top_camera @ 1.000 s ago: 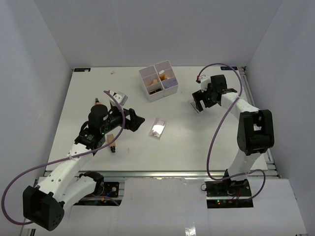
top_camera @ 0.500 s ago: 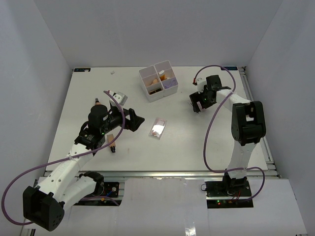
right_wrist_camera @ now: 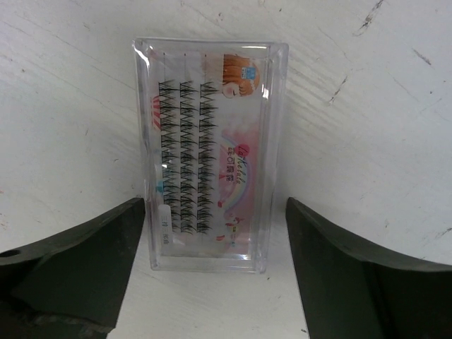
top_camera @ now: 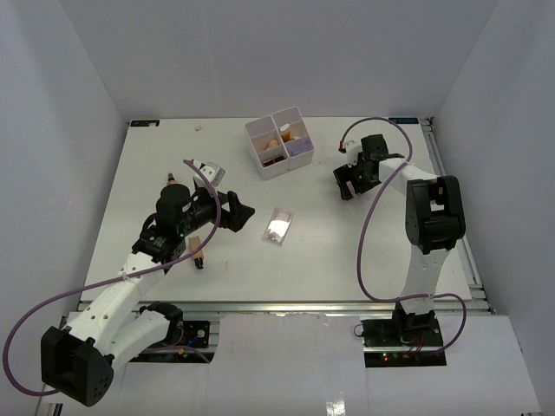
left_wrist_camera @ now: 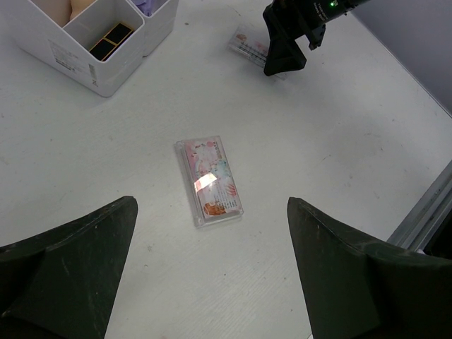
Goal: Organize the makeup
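A clear case of false lashes with a pink card (right_wrist_camera: 210, 152) lies flat on the white table. My right gripper (right_wrist_camera: 215, 205) is open and straddles the case's near end, with a gap on each side; it sits low at the back right (top_camera: 349, 182). A clear pink palette (top_camera: 277, 226) lies mid-table. My left gripper (top_camera: 240, 213) hovers open just left of the palette, its fingers (left_wrist_camera: 78, 261) wide apart with nothing between them. The white four-compartment box (top_camera: 260, 130) holds a beige sponge (top_camera: 271, 143), an orange item (top_camera: 287, 132) and black-gold lipsticks (left_wrist_camera: 109, 40).
By the left arm lie a dark-capped tan bottle (top_camera: 173, 178) and a black lipstick (top_camera: 199, 259). The table's right rail (top_camera: 460, 217) runs close behind the right arm. Grey walls enclose the table on three sides.
The right arm has folded in and its gripper has come down around the lash case, the jaws narrowing slightly. The left arm has not moved.
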Motion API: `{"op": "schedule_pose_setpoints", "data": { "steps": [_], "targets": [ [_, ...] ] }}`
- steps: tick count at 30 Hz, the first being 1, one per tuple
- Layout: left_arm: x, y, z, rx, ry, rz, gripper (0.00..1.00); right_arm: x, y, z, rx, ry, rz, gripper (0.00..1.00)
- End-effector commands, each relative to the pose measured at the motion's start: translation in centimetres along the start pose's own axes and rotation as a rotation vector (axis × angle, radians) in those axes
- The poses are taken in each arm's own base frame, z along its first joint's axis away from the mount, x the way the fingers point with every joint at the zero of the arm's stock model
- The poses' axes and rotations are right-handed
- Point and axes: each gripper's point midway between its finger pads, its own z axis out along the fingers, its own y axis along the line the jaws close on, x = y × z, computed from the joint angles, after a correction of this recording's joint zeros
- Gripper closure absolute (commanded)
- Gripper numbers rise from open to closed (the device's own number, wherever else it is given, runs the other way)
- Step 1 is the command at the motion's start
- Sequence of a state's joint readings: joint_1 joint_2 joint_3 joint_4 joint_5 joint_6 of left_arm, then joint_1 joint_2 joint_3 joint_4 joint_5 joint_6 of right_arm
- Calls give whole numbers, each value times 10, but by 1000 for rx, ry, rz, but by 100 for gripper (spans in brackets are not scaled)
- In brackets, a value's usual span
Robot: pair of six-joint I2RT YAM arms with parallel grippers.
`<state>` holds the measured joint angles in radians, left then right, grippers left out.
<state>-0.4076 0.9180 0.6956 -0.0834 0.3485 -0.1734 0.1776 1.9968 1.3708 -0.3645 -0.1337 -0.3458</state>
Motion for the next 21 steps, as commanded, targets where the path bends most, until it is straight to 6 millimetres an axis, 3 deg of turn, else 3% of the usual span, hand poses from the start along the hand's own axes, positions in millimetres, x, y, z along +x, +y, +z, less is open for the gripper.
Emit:
{"op": "schedule_pose_setpoints", "data": {
  "steps": [1,4,6,10,13,17,21],
  "targets": [
    [2,0,0,6,4,2,2,2,3,2,-9,11,-11,23],
    [3,-2,1,22,7,1,2,5,6,2,-27,18,-15,36],
    [6,-4,2,36,14,-6,2,7,9,1,-39,22,-21,50],
    [6,-13,3,89,11,-12,2,2,9,-13,-27,-5,-35,72],
    [10,-17,5,122,21,-30,2,4,14,-26,-29,-23,-43,78],
    [11,-31,13,210,13,-99,2,-3,37,-72,-82,-134,-89,85],
    [10,-47,21,308,15,-235,2,6,69,-109,-179,-223,-141,87]
  ]
}}
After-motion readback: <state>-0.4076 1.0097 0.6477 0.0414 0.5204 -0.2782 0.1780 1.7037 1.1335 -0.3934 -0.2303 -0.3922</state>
